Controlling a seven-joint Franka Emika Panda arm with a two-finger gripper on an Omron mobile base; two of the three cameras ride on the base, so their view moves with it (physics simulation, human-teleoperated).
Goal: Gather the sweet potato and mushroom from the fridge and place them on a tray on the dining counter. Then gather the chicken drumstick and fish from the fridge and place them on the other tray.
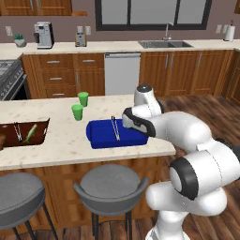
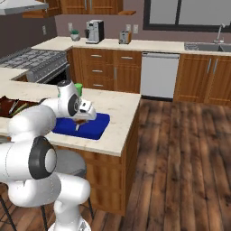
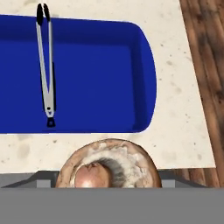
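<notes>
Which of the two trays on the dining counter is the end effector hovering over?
The blue tray, at the counter's right end, with metal tongs lying in it. The brown tray sits further left, away from the end effector.

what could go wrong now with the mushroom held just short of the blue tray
1. The mushroom hangs over bare dining counter, short of the blue tray; released now, it would likely miss.
2. It is round, so it may roll toward the nearby counter edge.
3. The tongs lie in the tray; a drop onto them could bounce.
</notes>
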